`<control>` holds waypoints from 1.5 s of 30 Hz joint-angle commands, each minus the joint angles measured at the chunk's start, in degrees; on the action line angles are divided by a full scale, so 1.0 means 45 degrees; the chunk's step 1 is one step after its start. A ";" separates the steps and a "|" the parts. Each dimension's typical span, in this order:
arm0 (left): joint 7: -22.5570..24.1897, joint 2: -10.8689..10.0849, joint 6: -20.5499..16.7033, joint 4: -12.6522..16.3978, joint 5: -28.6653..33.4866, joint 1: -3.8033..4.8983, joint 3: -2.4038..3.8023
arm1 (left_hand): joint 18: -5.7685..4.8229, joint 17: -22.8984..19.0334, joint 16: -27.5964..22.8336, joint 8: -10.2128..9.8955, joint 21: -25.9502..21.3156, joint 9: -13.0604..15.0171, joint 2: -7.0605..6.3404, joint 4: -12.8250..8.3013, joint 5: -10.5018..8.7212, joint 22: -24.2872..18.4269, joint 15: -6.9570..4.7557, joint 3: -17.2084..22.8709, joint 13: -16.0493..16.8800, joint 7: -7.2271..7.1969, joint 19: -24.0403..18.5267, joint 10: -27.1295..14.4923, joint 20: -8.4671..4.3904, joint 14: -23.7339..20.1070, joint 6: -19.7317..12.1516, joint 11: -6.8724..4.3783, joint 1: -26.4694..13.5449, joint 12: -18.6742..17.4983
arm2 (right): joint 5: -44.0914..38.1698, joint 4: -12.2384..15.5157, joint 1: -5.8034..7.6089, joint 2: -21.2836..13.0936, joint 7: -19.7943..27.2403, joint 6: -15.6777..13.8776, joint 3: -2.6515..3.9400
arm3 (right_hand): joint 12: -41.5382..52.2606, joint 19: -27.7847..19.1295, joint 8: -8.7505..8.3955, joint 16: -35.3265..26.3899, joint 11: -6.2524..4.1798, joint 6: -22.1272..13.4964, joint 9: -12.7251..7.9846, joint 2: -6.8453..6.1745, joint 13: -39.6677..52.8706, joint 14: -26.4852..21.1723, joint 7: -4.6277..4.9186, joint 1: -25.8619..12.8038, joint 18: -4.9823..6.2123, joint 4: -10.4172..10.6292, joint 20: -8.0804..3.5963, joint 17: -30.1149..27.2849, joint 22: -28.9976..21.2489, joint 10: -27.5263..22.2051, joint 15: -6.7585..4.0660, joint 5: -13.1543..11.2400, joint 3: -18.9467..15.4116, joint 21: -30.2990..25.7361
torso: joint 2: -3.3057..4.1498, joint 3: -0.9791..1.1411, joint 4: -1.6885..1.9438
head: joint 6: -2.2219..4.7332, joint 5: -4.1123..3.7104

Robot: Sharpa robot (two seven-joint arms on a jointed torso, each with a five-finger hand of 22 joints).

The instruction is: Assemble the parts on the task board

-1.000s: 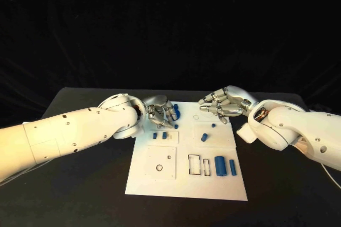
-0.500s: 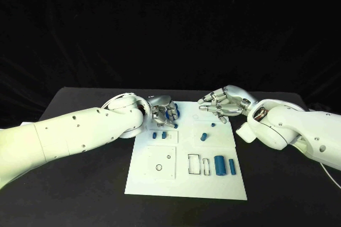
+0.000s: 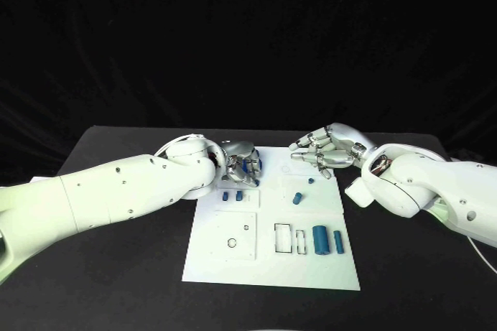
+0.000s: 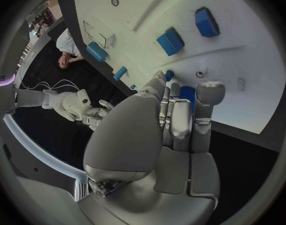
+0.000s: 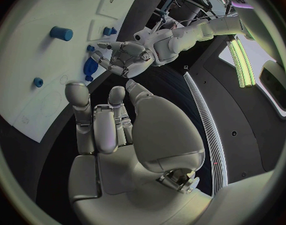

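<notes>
A blue part lies under the curled fingers of the left hand over the far left corner of the white board. The right hand hovers at the far right corner, fingers bent but apart, nothing gripped. More blue parts lie near the board's middle and right (none yet seated, it seems). If the part, once held, is tilted on lowering, it could be jammed against its socket or dropped.

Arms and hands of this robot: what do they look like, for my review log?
Both arms have smooth, rounded white shells with small dark screw dots. The left hand and right hand are silver metal with segmented fingers. A thin white cable loops at the left wrist.
</notes>
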 commanded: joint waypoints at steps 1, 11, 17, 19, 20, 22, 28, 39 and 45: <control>-0.0403 0.0075 0.0542 -0.0018 -0.0334 -0.0008 0.0003 | -0.0079 -0.0114 -0.0085 -0.0059 -0.0088 -0.0024 0.0006 0.0066 0.0039 -0.0042 0.0007 -0.0003 -0.0027 0.0036 0.0025 0.0108 -0.0003 0.0017 0.0088 -0.0006 -0.0070 -0.0080 | -0.0057 0.0031 -0.0008 0.0002 0.0060 0.0046 0.0000 | 0.0053 0.0054 0.0082 -0.0022 0.0034 -0.0074 0.0020 0.0123 0.0007 0.0436 0.0034 0.0044 0.0171 -0.0037 0.0028 0.0012 0.0004 -0.0077 0.0043 0.0082 -0.0030 -0.0039 | 0.0005 0.0001 0.0025 | -0.0038 -0.0023; -0.0564 0.0220 0.0746 -0.0107 -0.0442 -0.0007 0.0002 | -0.0100 -0.0052 0.0039 -0.0139 0.0101 -0.0066 0.0003 0.0109 0.0041 0.0149 0.0010 0.0017 -0.0083 0.0039 0.0012 0.0086 0.0000 0.0023 0.0074 0.0003 -0.0082 -0.0180 | -0.0058 0.0053 -0.0008 -0.0008 0.0052 0.0049 0.0000 | 0.0053 0.0054 0.0082 -0.0022 0.0034 -0.0074 0.0020 0.0123 0.0007 0.0436 0.0034 0.0044 0.0171 -0.0037 0.0028 0.0012 0.0004 -0.0077 0.0043 0.0082 -0.0030 -0.0039 | -0.0002 -0.0001 0.0009 | -0.0115 -0.0004; -0.0440 0.0334 0.0789 -0.0218 -0.0449 -0.0007 0.0001 | -0.0144 0.0084 0.0235 -0.0176 0.0421 -0.0088 0.0053 0.0120 0.0046 0.0429 0.0003 0.0082 -0.0117 0.0025 0.0054 0.0118 0.0001 0.0091 0.0113 -0.0007 -0.0041 -0.0232 | -0.0059 0.0061 -0.0008 -0.0009 0.0050 0.0051 0.0000 | 0.0053 0.0054 0.0082 -0.0022 0.0034 -0.0074 0.0020 0.0123 0.0007 0.0436 0.0034 0.0044 0.0171 -0.0037 0.0028 0.0012 0.0004 -0.0077 0.0043 0.0082 -0.0030 -0.0039 | -0.0007 -0.0004 -0.0005 | -0.0098 0.0034; -0.0418 0.0386 0.0737 -0.0282 -0.0450 -0.0008 0.0000 | -0.0194 0.0273 0.0476 -0.0205 0.0774 -0.0106 0.0061 0.0128 0.0045 0.0726 -0.0001 0.0122 -0.0142 0.0024 0.0119 0.0163 0.0000 0.0188 0.0153 -0.0010 -0.0023 -0.0270 | -0.0059 0.0059 -0.0008 -0.0009 0.0048 0.0057 0.0000 | 0.0053 0.0054 0.0082 -0.0022 0.0034 -0.0074 0.0020 0.0123 0.0007 0.0436 0.0034 0.0044 0.0171 -0.0037 0.0028 0.0012 0.0004 -0.0077 0.0043 0.0082 -0.0030 -0.0039 | -0.0012 -0.0007 -0.0008 | -0.0110 0.0020; -0.0430 0.0404 0.0684 -0.0305 -0.0456 -0.0009 -0.0001 | -0.0210 0.0334 0.0559 -0.0217 0.0899 -0.0112 0.0063 0.0131 0.0045 0.0832 0.0000 0.0138 -0.0151 0.0023 0.0142 0.0182 -0.0002 0.0220 0.0168 -0.0014 -0.0018 -0.0283 | -0.0059 0.0061 -0.0008 -0.0010 0.0047 0.0059 0.0000 | 0.0053 0.0054 0.0082 -0.0022 0.0034 -0.0074 0.0020 0.0123 0.0007 0.0436 0.0034 0.0044 0.0171 -0.0037 0.0028 0.0012 0.0004 -0.0077 0.0043 0.0082 -0.0030 -0.0039 | -0.0011 -0.0008 -0.0012 | -0.0112 0.0016; -0.0476 0.0447 0.0514 -0.0354 -0.0583 -0.0011 -0.0004 | -0.0244 0.0405 0.0666 -0.0236 0.1121 -0.0123 0.0077 0.0134 0.0045 0.1019 -0.0008 0.0176 -0.0166 0.0023 0.0182 0.0222 0.0002 0.0259 0.0199 -0.0012 -0.0001 -0.0304 | -0.0059 0.0066 -0.0008 -0.0013 0.0046 0.0059 0.0000 | 0.0053 0.0054 0.0082 -0.0022 0.0034 -0.0074 0.0020 0.0123 0.0007 0.0436 0.0034 0.0044 0.0171 -0.0037 0.0028 0.0012 0.0004 -0.0077 0.0043 0.0082 -0.0030 -0.0039 | -0.0006 -0.0001 0.0004 | -0.0092 -0.0016; -0.0528 0.0548 0.0296 -0.0417 -0.0815 -0.0041 -0.0013 | -0.0335 0.0664 0.1008 -0.0289 0.1765 -0.0152 0.0070 0.0151 0.0045 0.1556 -0.0004 0.0260 -0.0200 0.0028 0.0303 0.0319 -0.0002 0.0385 0.0273 -0.0019 0.0007 -0.0361 | -0.0059 0.0085 -0.0008 -0.0021 0.0062 0.0072 0.0000 | 0.0093 0.0075 0.0091 -0.0001 0.0036 -0.0070 0.0022 0.0140 0.0032 0.0446 0.0035 0.0024 0.0166 -0.0012 0.0030 0.0038 0.0029 -0.0051 0.0046 0.0092 -0.0051 -0.0027 | -0.0008 -0.0004 0.0013 | -0.0091 -0.0027; -0.0510 0.0658 0.0394 -0.0415 -0.0874 -0.0100 -0.0013 | -0.0418 0.0831 0.1264 -0.0341 0.2358 -0.0178 0.0083 0.0154 0.0047 0.2057 -0.0013 0.0380 -0.0222 0.0020 0.0403 0.0418 -0.0005 0.0470 0.0356 -0.0034 0.0031 -0.0414 | -0.0060 0.0098 -0.0008 -0.0024 0.0063 0.0119 0.0000 | 0.0093 0.0075 0.0091 -0.0001 0.0036 -0.0070 0.0022 0.0140 0.0032 0.0446 0.0035 0.0024 0.0166 -0.0012 0.0030 0.0038 0.0029 -0.0051 0.0046 0.0092 -0.0051 -0.0027 | -0.0004 -0.0003 0.0012 | -0.0090 -0.0042; -0.0543 0.0683 0.0606 -0.0427 -0.0857 -0.0107 -0.0012 | -0.0439 0.0861 0.1319 -0.0357 0.2507 -0.0185 0.0080 0.0152 0.0045 0.2183 -0.0016 0.0413 -0.0229 0.0016 0.0425 0.0439 -0.0006 0.0488 0.0376 -0.0037 0.0034 -0.0433 | -0.0060 0.0100 -0.0008 -0.0024 0.0058 0.0136 0.0000 | 0.0093 0.0075 0.0091 -0.0001 0.0036 -0.0070 0.0022 0.0140 0.0032 0.0446 0.0035 0.0024 0.0166 -0.0012 0.0030 0.0038 0.0029 -0.0051 0.0046 0.0092 -0.0051 -0.0027 | -0.0010 -0.0005 0.0027 | -0.0127 -0.0058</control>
